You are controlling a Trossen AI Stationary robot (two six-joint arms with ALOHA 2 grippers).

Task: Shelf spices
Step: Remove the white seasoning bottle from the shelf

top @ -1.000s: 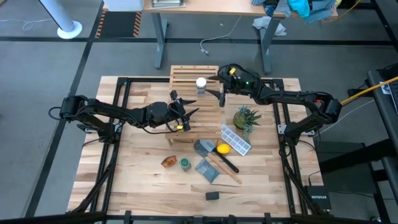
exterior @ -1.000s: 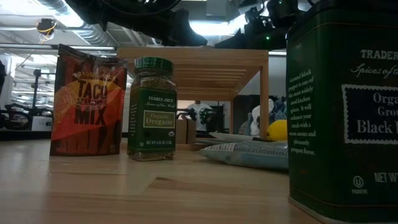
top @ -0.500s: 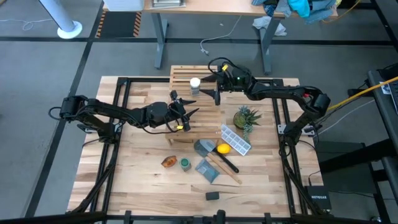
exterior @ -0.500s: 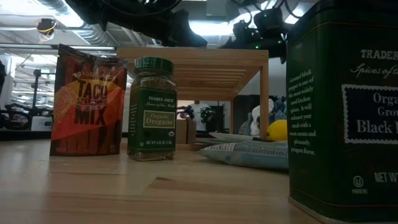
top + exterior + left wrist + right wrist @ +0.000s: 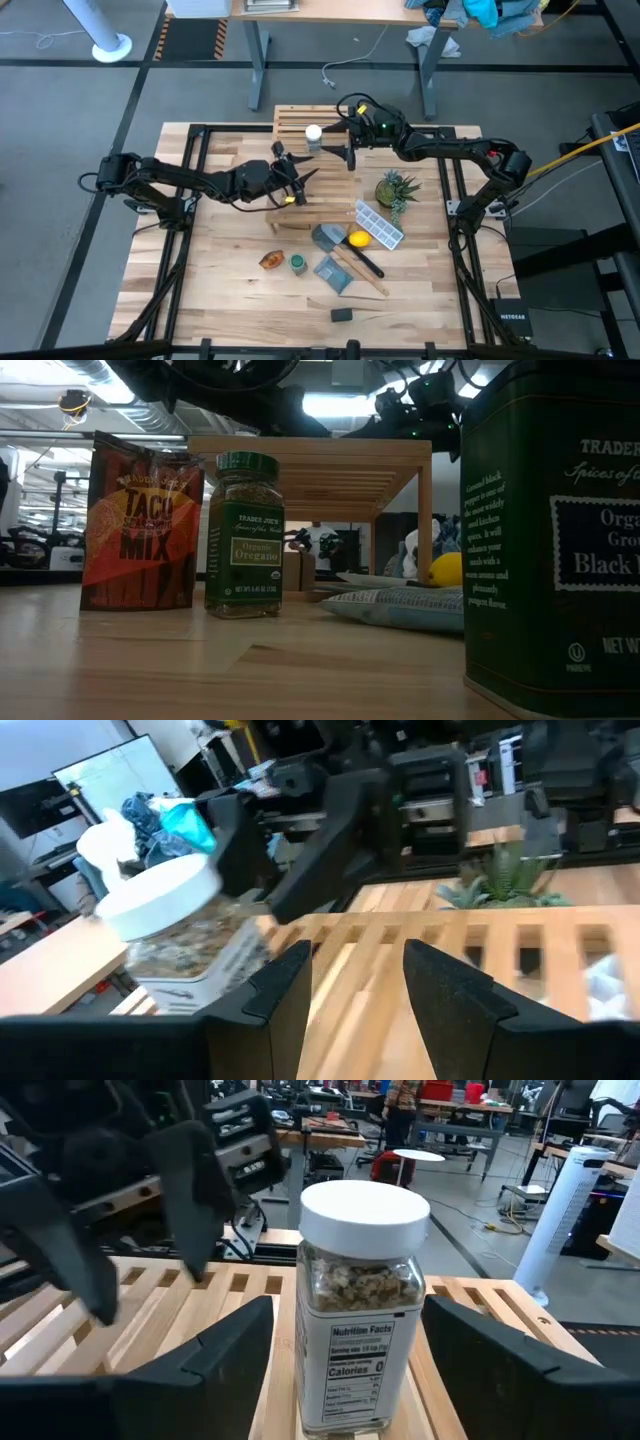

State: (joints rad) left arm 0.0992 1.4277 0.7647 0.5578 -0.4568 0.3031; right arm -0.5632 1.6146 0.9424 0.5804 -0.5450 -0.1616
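White-capped bottle (image 5: 313, 136) upright on shelf (image 5: 295, 122), upper centre of high view, toward rack's right half. Right gripper (image 5: 343, 140) just beside bottle; right wrist view shows fingers (image 5: 210, 1355) spread wide, bottle standing between them, apart from both, nothing gripped. Left gripper (image 5: 293, 178) hovers over shelf, centre of frame, fingers (image 5: 282, 988) partly open, holding nothing. Taco mix packet (image 5: 140, 525) and green-lidded jar (image 5: 244, 535) side by side on tabletop, left in low view; black pepper tin (image 5: 551, 540) looms right foreground.

Black tin (image 5: 552, 530) cropped at low view's edge
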